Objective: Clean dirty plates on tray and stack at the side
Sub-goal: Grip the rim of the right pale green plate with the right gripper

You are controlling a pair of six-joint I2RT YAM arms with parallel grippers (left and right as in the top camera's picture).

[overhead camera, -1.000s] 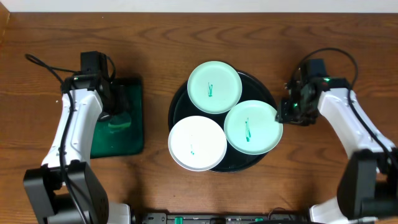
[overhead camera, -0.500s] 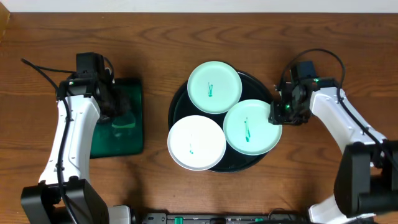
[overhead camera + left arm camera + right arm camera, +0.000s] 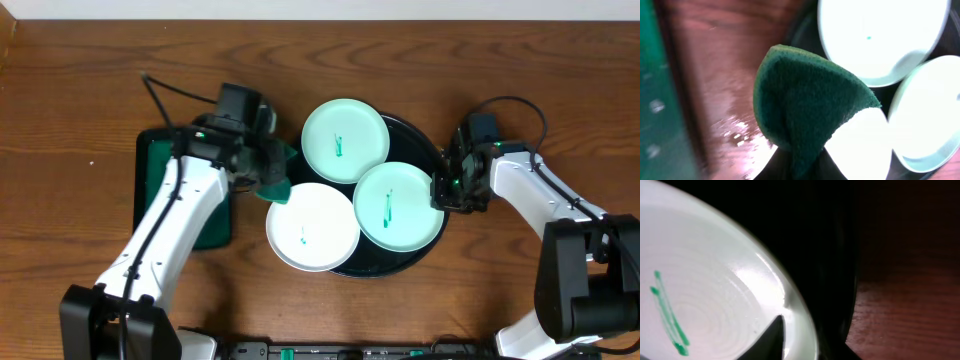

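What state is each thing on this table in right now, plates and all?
White plate: on tray, tiny green spot.
Far mint plate: on tray, green smear.
Near mint plate: green smear, rim between right jaws.
Black tray: holding all three plates.
Sponge: pinched in shut left jaws.

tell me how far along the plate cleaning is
Done: nothing. The white plate, upper mint plate and lower mint plate sit smeared on the black tray, none stacked aside. In hand: the left gripper holds a green sponge by the white plate; the right gripper has a finger over the lower mint plate's rim. Left: wipe all three, then stack.
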